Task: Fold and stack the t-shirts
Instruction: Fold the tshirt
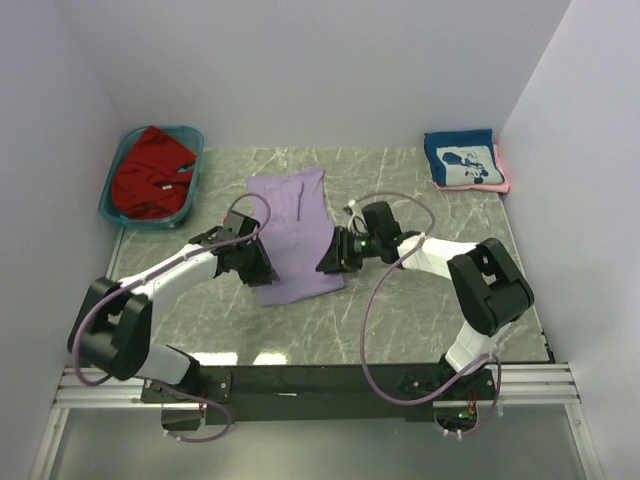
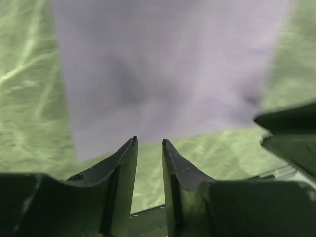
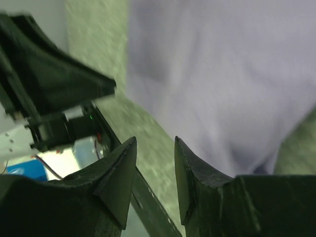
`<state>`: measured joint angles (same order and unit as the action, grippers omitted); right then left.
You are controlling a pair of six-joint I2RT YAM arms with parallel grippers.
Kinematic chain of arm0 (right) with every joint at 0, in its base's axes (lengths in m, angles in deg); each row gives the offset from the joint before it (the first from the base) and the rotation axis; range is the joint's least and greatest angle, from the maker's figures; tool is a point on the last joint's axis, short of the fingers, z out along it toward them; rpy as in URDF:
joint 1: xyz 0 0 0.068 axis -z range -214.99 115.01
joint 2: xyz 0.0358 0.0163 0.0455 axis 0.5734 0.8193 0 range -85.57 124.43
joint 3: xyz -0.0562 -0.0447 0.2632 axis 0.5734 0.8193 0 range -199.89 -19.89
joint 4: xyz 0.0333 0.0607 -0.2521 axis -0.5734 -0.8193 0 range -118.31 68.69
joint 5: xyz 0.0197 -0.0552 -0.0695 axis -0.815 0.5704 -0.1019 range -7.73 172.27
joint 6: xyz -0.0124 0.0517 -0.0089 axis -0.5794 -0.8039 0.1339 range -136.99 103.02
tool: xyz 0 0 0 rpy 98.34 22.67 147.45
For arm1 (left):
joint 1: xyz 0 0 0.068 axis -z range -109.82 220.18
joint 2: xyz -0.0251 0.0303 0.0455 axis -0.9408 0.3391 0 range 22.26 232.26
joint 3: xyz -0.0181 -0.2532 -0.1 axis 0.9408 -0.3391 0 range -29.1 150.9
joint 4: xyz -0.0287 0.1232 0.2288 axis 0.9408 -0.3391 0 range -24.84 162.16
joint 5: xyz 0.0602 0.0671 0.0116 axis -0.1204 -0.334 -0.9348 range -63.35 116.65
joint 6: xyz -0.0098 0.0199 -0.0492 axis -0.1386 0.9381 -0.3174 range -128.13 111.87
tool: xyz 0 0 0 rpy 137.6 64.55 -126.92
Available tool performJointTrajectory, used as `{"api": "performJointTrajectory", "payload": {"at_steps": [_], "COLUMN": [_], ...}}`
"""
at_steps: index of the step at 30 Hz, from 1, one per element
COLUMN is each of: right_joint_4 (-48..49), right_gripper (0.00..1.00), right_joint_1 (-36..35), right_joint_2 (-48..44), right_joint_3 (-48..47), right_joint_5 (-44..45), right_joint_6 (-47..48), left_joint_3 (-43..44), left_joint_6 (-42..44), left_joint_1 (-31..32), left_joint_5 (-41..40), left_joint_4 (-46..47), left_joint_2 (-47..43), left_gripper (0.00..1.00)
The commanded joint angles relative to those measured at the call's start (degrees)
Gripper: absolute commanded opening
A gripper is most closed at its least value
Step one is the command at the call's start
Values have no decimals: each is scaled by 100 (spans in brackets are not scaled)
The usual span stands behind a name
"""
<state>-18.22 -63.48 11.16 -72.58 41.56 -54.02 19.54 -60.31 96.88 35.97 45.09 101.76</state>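
Observation:
The lavender t-shirt [image 1: 292,235] lies flat in a long shape on the middle of the table. My left gripper [image 1: 262,268] is at its near left corner, and my right gripper [image 1: 328,258] is at its near right edge. In the left wrist view the gripper [image 2: 149,142] is open a little and empty, just short of the shirt's hem [image 2: 163,69]. In the right wrist view the gripper [image 3: 155,140] is open and empty beside the shirt [image 3: 227,74]. The red t-shirt [image 1: 150,172] lies in the tub. The folded navy t-shirt [image 1: 462,160] lies on the pink one [image 1: 502,172] at the back right.
A teal plastic tub [image 1: 190,200] stands at the back left corner. White walls close in the table on three sides. The table is green marbled [image 1: 420,310]. The two grippers are close together at the shirt's near end.

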Motion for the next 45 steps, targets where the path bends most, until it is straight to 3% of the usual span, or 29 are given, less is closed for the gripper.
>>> {"api": "performJointTrajectory", "payload": {"at_steps": [1, 6, 9, 17, 24, 36, 41, 45], "right_joint_4": [612, 1535, 1589, 1036, 473, 1080, 1079, 1106], "right_gripper": [44, 44, 43, 43, 43, 43, 43, 43], "right_joint_1": [185, 625, 818, 959, 942, 977, 1030, 1109], "right_joint_2": [178, 882, 1216, 647, 302, 2734, 3308, 3143], "right_joint_3": [425, 1075, 1242, 1235, 16, -2376, -2589, -2343], "right_joint_5": [-411, -973, -1097, -947, -974, -746, -702, -719], "right_joint_6": [-303, -866, -1121, -753, -260, -1069, -1130, -1008], "left_joint_3": [-284, -645, -891, -1165, 72, 1955, 1746, 1517], "left_joint_6": [6, 15, 24, 217, 279, 393, 235, 322], "left_joint_1": [-138, -375, -534, -894, -1017, -1553, -1834, -1905], "left_joint_5": [402, 579, 597, 553, 246, 518, 553, 458], "left_joint_4": [141, 246, 229, 1, -45, 721, 1002, 993], "left_joint_2": [441, 768, 777, 303, 47, 2620, 2886, 2519], "left_gripper": [32, 30, 31, 35, 45, 41, 39, 41]}}
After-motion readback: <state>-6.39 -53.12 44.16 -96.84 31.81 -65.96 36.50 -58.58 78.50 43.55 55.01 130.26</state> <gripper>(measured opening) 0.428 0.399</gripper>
